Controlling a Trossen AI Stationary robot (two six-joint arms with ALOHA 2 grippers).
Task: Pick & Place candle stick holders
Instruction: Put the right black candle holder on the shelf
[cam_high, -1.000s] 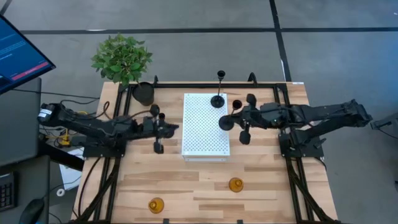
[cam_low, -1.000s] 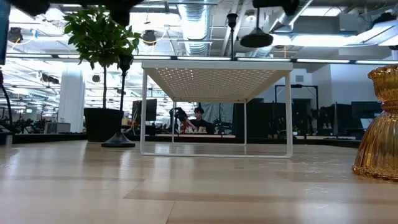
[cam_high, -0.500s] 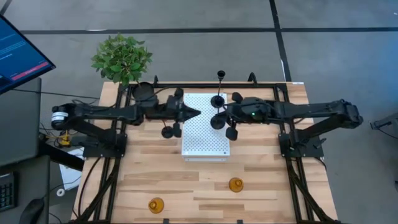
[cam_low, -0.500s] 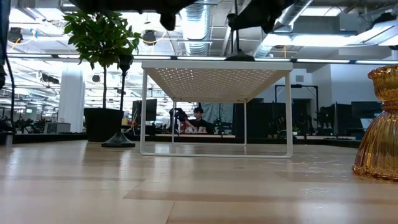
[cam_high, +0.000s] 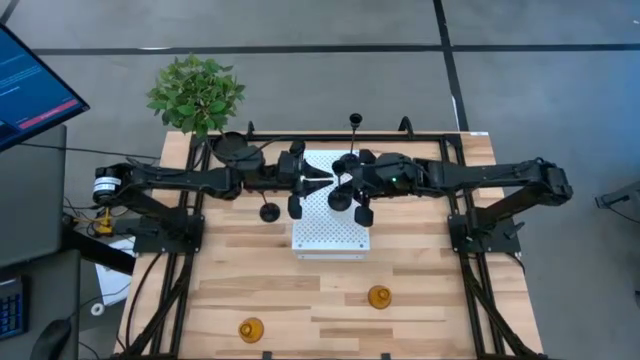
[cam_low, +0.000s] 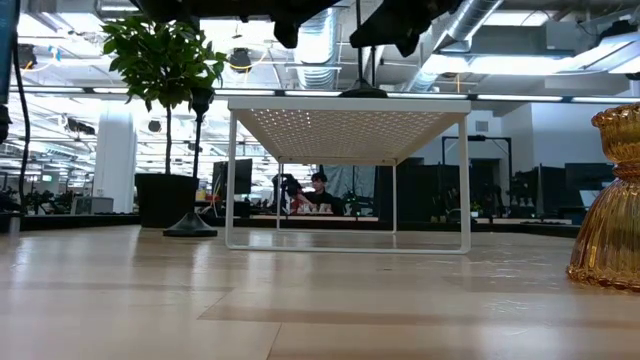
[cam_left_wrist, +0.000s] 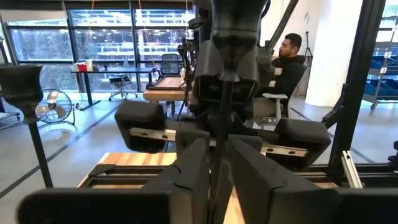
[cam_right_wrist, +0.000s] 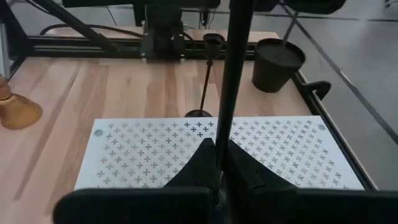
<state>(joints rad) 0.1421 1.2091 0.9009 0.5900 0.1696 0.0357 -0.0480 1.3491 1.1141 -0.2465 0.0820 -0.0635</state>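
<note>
The right gripper (cam_right_wrist: 217, 155) is pressed together on the thin stem of a black metal candle stick holder with a round disc base (cam_right_wrist: 233, 74). It holds this upright over the white perforated metal shelf (cam_high: 330, 235) in the middle of the wooden slat table (cam_high: 420, 320). In the low view the disc base sits at the shelf top, but I cannot tell if it touches.

The left gripper (cam_high: 318, 181) faces the right gripper from the other side, very near the same stem. Whether it grips anything I cannot tell.

A second black holder (cam_right_wrist: 208, 74) stands on the table just beside the shelf's left edge. A third black holder (cam_high: 354, 120) shows its cup above the shelf's rear edge, with its base hidden by the arms. 2 squat amber glass holders (cam_high: 379, 296) (cam_high: 250, 329) sit well apart near the table's front.

The black holder looks light, stiff and smooth. With its tall stem and small base it is probably top-heavy, so it may swing in the grip or tip on the perforated surface. The stem is the natural place to pinch, and low down would steady the base. The amber ones look heavier, slippery and breakable, so they are best gripped across the narrow waist.
</note>
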